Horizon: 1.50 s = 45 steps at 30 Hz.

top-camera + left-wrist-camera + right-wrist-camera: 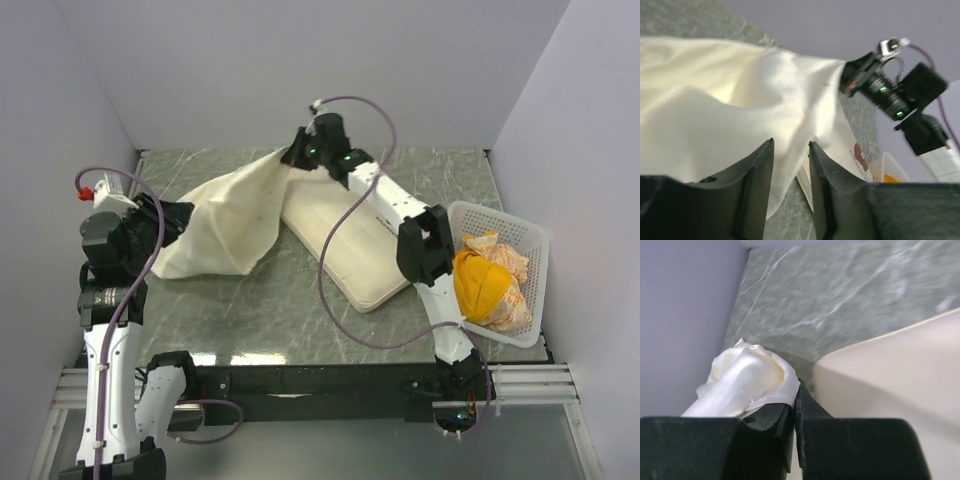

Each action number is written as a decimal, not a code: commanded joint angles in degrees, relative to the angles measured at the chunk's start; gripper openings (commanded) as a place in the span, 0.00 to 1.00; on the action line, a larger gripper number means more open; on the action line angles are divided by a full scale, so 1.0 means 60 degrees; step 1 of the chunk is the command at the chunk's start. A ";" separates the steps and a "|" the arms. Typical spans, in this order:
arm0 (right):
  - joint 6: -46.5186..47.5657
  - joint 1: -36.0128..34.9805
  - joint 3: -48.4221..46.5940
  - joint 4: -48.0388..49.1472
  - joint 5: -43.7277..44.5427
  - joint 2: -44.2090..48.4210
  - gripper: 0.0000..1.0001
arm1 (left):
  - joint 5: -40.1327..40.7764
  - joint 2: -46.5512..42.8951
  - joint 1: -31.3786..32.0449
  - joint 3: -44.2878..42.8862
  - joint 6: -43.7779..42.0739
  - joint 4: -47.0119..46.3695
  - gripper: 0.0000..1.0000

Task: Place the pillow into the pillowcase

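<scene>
The pillowcase (232,215) is a limp cream sack spread on the table's left half, with one corner lifted at the back. My right gripper (297,153) is shut on that corner; the wrist view shows the bunched fabric (747,380) pinched between the shut jaws (795,390). The pillow (345,250) lies flat under the right arm, and its bear print (860,155) shows in the left wrist view. My left gripper (185,220) is at the sack's left edge. Its jaws (791,145) stand apart, with the fabric (715,115) hanging just beyond the tips.
A white mesh basket (538,262) at the right edge holds an orange cloth (478,282) and a patterned cloth. Grey walls close in the left, back and right sides. The right arm's purple cable loops over the pillow.
</scene>
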<state>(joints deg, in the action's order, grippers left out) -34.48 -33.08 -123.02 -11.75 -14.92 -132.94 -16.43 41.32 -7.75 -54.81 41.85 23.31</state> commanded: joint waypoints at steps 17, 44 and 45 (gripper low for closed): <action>0.1543 0.0284 0.4386 -0.1749 0.1914 0.3816 0.74 | 0.3376 0.3688 0.3839 0.2028 0.1928 -0.2081 0.88; 0.2216 -0.0271 0.7687 -0.1278 0.2924 0.5945 0.94 | 0.4877 0.7396 -0.0745 0.1767 0.4570 -0.1234 0.01; 0.2318 -0.0360 0.7585 -0.1381 0.3187 0.5782 0.96 | 0.4586 0.7308 -0.0687 0.1766 0.4453 -0.1350 0.01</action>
<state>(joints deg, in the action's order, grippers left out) -23.73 -32.56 -75.64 -20.16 -0.01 -95.39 12.88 89.01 -12.86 -44.27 71.20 13.80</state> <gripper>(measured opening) 0.930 0.022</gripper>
